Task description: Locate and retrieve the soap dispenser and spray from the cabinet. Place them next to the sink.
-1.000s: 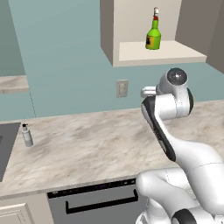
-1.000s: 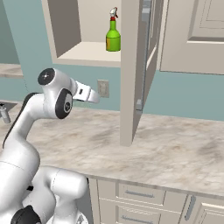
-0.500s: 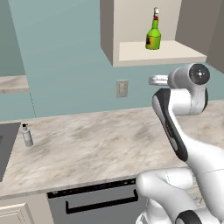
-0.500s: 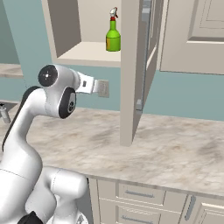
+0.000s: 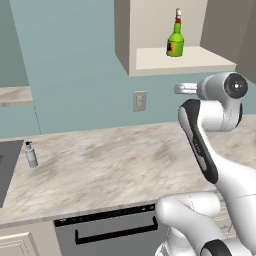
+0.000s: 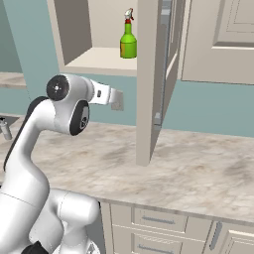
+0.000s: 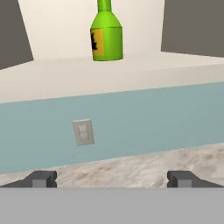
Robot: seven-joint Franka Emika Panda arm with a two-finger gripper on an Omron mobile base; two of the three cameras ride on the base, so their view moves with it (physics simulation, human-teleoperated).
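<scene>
- Spray (image 5: 175, 39) (image 6: 128, 41) (image 7: 106, 37): upright on the shelf board of the open cabinet (image 5: 165, 62) (image 6: 94, 62), set back from the shelf's front edge. Green body, yellow-and-black label, red collar, white trigger on top.
- Cabinet door (image 6: 154, 79) swung open, edge-on in the right base view, to the right of the spray.
- Soap dispenser (image 5: 31, 155): upright on the beige marbled surface (image 5: 110, 165), just beside the dark sink (image 5: 7, 167) at the far left. Well apart from the cabinet.
- Gripper (image 7: 111, 178): fingers (image 7: 43, 178) spread wide, nothing between them. In the hand view they point at the teal wall below the shelf; a wall outlet (image 7: 83, 131) (image 5: 139, 101) sits ahead, the spray above it.
- Arm raised, hand level under the shelf's front edge, not touching shelf or spray.
</scene>
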